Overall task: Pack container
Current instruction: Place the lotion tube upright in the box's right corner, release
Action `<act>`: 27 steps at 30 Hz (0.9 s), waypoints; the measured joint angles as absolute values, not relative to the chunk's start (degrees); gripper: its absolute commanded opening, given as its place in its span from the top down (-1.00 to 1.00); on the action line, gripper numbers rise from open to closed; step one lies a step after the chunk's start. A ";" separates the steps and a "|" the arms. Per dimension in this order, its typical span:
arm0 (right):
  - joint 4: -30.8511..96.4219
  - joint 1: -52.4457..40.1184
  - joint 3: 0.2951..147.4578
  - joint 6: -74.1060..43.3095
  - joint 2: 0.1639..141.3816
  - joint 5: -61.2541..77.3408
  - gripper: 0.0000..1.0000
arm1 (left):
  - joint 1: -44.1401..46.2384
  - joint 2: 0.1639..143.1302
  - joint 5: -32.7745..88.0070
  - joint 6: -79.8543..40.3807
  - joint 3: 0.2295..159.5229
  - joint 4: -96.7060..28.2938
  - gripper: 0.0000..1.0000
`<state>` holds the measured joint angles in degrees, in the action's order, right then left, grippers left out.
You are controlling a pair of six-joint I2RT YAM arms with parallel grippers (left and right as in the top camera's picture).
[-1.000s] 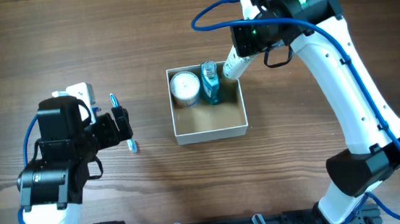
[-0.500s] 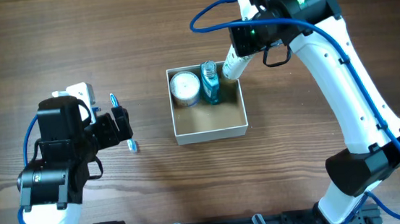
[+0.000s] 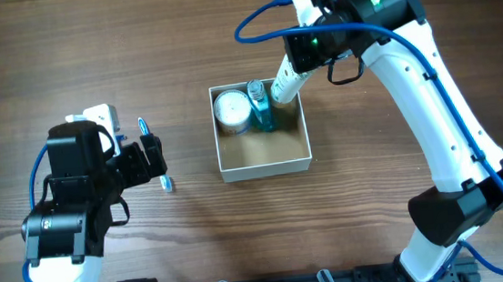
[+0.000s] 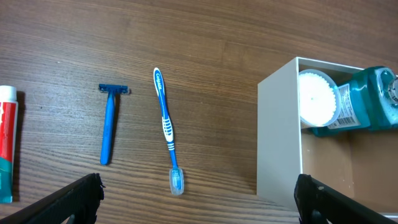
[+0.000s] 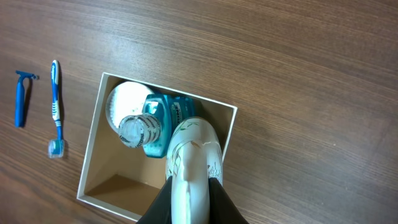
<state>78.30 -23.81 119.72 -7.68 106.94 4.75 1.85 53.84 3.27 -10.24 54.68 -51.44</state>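
The container (image 3: 267, 166) is a square white-walled cardboard box with a tan inside, mid-table. It holds a round white jar (image 3: 231, 109) and a teal bottle (image 3: 263, 111) along its far wall. My right gripper (image 3: 298, 62) is shut on a white tube (image 3: 284, 85) and holds it tilted over the box's far right corner; the right wrist view shows the tube (image 5: 193, 165) pinched between the black fingers above the box (image 5: 93, 155). My left gripper (image 3: 152, 155) is open and empty, left of the box.
A blue toothbrush (image 4: 166, 129), a blue razor (image 4: 109, 127) and a red-and-white toothpaste tube (image 4: 5, 140) lie on the wooden table left of the box. The toothbrush also shows by the left gripper in the overhead view (image 3: 144, 127).
My right gripper has shifted slightly left with the white tube, bringing it further over the box. The left arm has not moved.
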 measured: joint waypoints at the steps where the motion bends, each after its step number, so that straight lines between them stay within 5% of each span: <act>1: 78.28 -23.81 119.72 -7.66 106.94 4.73 0.92 | 1.85 53.84 3.27 -10.26 54.68 -51.44 -0.99; 24: 75.09 -23.83 119.59 -7.68 117.43 2.26 0.91 | 1.85 53.84 3.27 -10.26 54.68 -52.29 -0.99; 27: 75.11 -23.81 119.59 -7.68 118.34 2.24 0.70 | 1.83 53.84 3.27 -10.26 54.68 -52.29 -0.99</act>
<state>75.11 -23.81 119.59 -7.68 118.34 2.24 1.83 53.84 3.27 -10.26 54.68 -52.29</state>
